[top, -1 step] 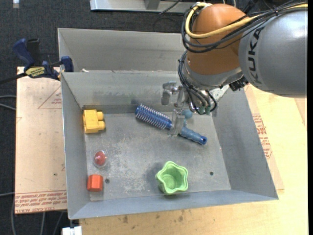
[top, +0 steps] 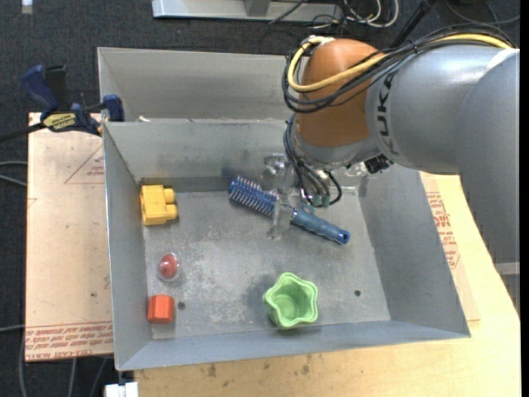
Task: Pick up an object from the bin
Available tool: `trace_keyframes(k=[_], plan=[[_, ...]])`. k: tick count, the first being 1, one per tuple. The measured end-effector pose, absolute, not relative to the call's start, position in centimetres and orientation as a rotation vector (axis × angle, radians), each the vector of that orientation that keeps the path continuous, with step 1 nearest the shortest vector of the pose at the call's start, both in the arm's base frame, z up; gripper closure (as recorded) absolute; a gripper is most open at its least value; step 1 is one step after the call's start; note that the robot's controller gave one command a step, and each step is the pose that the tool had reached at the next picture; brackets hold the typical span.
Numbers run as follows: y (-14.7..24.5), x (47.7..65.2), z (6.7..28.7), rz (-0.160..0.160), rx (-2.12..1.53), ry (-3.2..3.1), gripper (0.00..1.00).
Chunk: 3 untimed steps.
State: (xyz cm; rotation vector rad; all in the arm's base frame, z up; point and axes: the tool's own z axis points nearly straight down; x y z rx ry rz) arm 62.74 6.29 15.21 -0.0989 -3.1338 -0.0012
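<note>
In the camera view, the grey metal bin (top: 124, 246) held five small things, spread well apart across its floor. The arm (top: 450, 98) came in from the right, its grey body crossing above the bin's far right corner. Its wrist wore an orange cover (top: 331, 89), with yellow and black cables (top: 307, 56) looped around it.

Below that cover the gripper (top: 284, 213) hung low in the far middle part of the bin, right over a blue brush (top: 322, 228). The brush lay flat on the bin floor at a slant. Its bristled head pointed far and left, and its smooth handle ran near and right. The gripper stood at the narrow part where head and handle meet. Whether the gripper was open or closed, or had any hold on the brush, could not be told, as the wrist and its wires hid much of it.

A yellow block (top: 157, 204) sat by the left wall on the far side. Nearer along the same wall lay a small reddish round thing (top: 169, 265), and nearer again an orange cube (top: 160, 308). A green flower-shaped cup (top: 291, 301) stood upright close to the near wall, about midway along it, with its opening facing up, well apart from the brush.
</note>
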Motion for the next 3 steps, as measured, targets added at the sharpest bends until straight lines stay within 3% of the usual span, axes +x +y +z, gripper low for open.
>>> trace_keyframes(k=[1, 2, 3], plan=[[5.4, 65.1, 7.1, -0.002, -0.216, -3.132, 0.00], [5.5, 65.2, 7.5, -0.003, -0.217, -3.135, 1.00], [5.1, 64.5, 22.1, -0.005, -0.208, -3.144, 1.00]])
